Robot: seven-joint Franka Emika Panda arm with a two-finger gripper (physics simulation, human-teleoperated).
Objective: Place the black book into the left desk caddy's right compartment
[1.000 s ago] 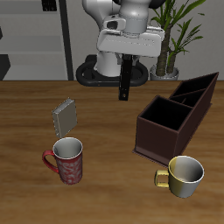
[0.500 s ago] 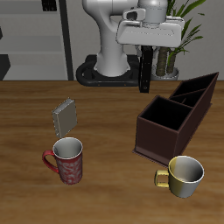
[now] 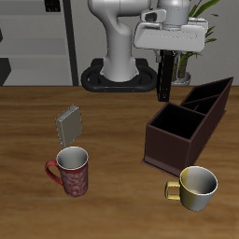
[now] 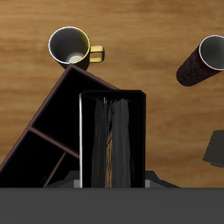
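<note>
Black book (image 3: 163, 77): clamped edge-on in the gripper (image 3: 164, 58), hanging upright in the air in the upper right of the exterior frame, behind and above the left desk caddy (image 3: 187, 125), clear of its rims. In the wrist view the black book (image 4: 111, 140) fills the centre, with the open caddy (image 4: 52, 140) beneath it and to one side.

Progress: pickup done; carry toward the box under way; insertion not yet done (no part of the book inside any compartment).

Remaining, as judged: line up over the right compartment, lower, let go.

Also present, untouched: grey book (image 3: 69, 124) leaning at mid left; red patterned mug (image 3: 71, 171) at lower left; yellow mug (image 3: 195, 187) at lower right; wooden table (image 3: 117, 201).
</note>
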